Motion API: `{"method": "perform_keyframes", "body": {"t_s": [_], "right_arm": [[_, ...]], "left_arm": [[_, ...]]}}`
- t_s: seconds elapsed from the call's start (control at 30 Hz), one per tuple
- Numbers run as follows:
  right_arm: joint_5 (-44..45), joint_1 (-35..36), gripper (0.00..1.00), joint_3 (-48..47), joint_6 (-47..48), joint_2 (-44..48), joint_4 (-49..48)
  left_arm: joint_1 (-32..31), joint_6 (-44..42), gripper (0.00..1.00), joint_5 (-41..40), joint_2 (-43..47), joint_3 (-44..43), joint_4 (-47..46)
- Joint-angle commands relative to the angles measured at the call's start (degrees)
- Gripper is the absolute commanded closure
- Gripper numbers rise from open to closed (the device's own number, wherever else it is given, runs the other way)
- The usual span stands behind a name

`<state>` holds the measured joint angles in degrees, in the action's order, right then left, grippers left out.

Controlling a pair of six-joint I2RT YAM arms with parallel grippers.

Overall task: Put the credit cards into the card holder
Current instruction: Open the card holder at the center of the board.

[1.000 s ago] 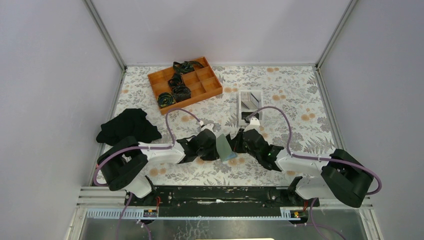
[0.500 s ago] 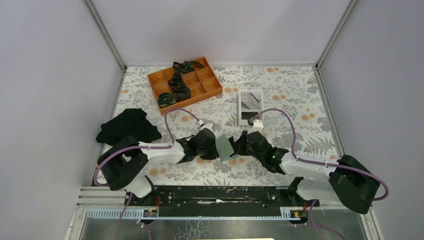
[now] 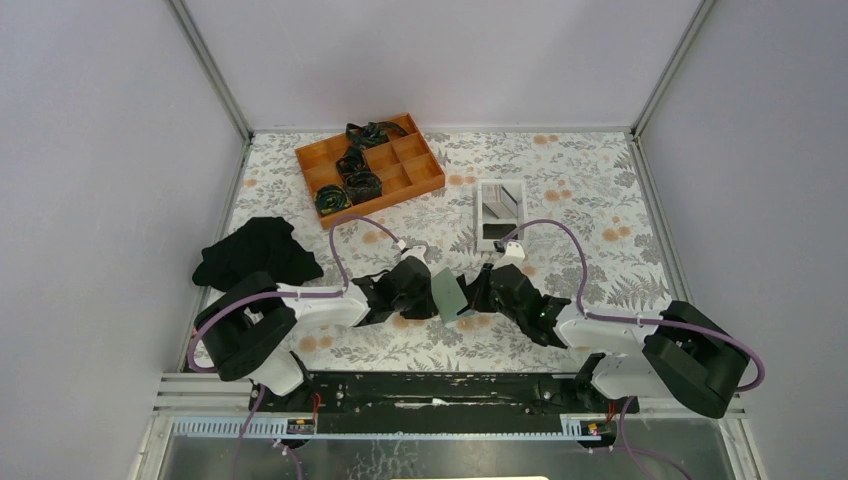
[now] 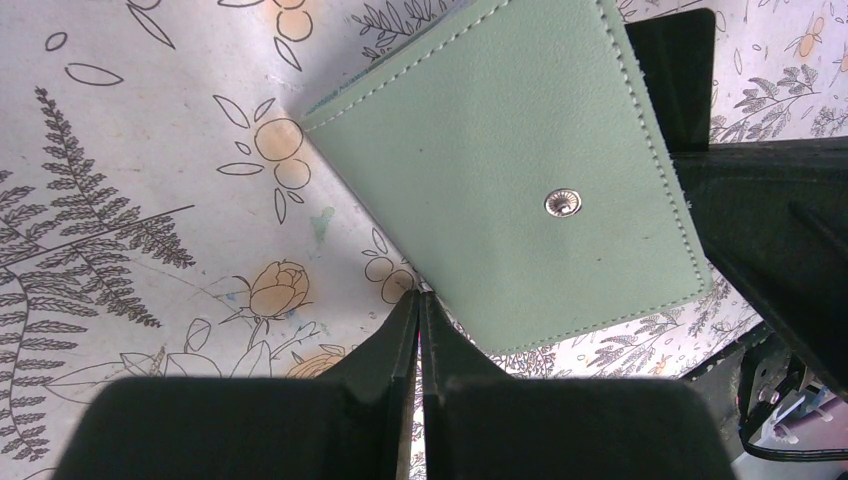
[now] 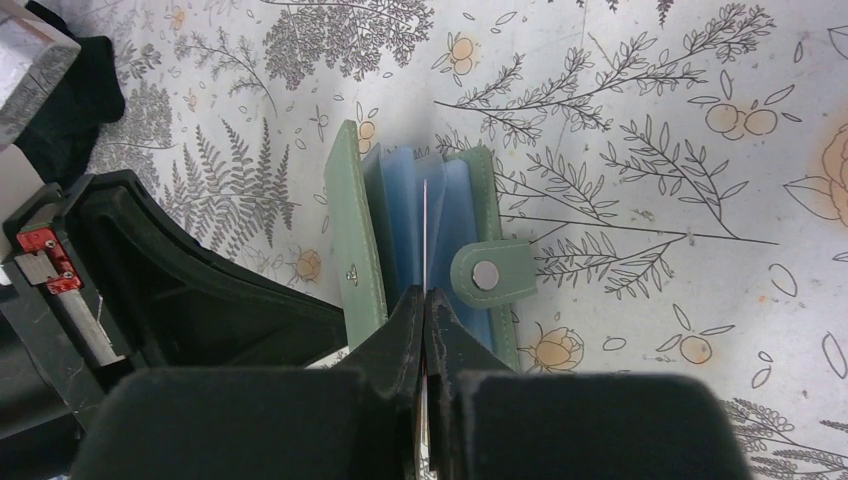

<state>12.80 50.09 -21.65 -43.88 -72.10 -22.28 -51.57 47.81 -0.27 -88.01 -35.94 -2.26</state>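
The card holder (image 3: 449, 293) is a sage-green wallet standing open on the table between my two grippers. In the left wrist view its outer cover (image 4: 510, 170) with a metal snap fills the middle. My left gripper (image 4: 420, 297) is shut, its tips at the cover's near edge (image 3: 428, 292). In the right wrist view the wallet (image 5: 355, 240) shows blue inner pockets and a snap tab. My right gripper (image 5: 424, 292) is shut on a thin credit card (image 5: 424, 230), seen edge-on and standing among the blue pockets (image 3: 478, 292). More cards (image 3: 500, 207), grey-silver and black, lie in the white tray (image 3: 500, 183).
An orange compartment box (image 3: 370, 168) with dark coiled items sits at the back left. A black cloth (image 3: 255, 252) lies at the left by the left arm. The left arm's black body (image 5: 200, 290) is close against the wallet's left side.
The right arm has shifted slightly, bringing its gripper a little closer against the wallet. Less light blue shows at the wallet's near end. The left arm has barely moved.
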Motion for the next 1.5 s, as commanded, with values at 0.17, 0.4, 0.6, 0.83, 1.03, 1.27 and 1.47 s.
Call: {"method": "perform_keyframes", "body": {"t_s": [0.17, 0.4, 0.6, 0.83, 1.03, 1.27, 1.47], "right_arm": [[-3.4, -2.6, 1.00, 2.4, -4.3, -0.6, -9.4], [-4.6, -4.8, 1.00, 4.9, -7.1, 2.6, -11.0], [-6.2, -5.9, 1.00, 6.5, -8.6, 1.0, -14.0], [-10.5, -7.0, 1.00, 6.9, -10.1, -4.2, -21.6], [-13.3, -7.6, 1.00, 7.2, -10.8, -5.1, -25.8], [-14.5, -8.2, 1.00, 4.8, -9.1, -2.8, -23.0], [-13.8, -8.2, 1.00, 0.9, -5.1, -0.4, -16.2]], "left_arm": [[1.5, -3.0, 0.95, -1.2, -2.7, 2.3, 3.5], [3.5, -4.0, 0.95, -1.8, -3.2, 3.0, 3.6], [4.8, -4.0, 0.95, -1.5, -3.5, 3.7, 2.8], [5.6, -4.6, 0.95, -0.7, -4.6, 2.7, 2.7], [6.5, -5.2, 0.95, -0.2, -6.5, 1.4, 2.3], [6.9, -6.4, 0.97, 1.2, -10.4, -1.8, 1.7], [6.9, -6.5, 0.98, 2.4, -12.8, -3.6, 0.9]]}}
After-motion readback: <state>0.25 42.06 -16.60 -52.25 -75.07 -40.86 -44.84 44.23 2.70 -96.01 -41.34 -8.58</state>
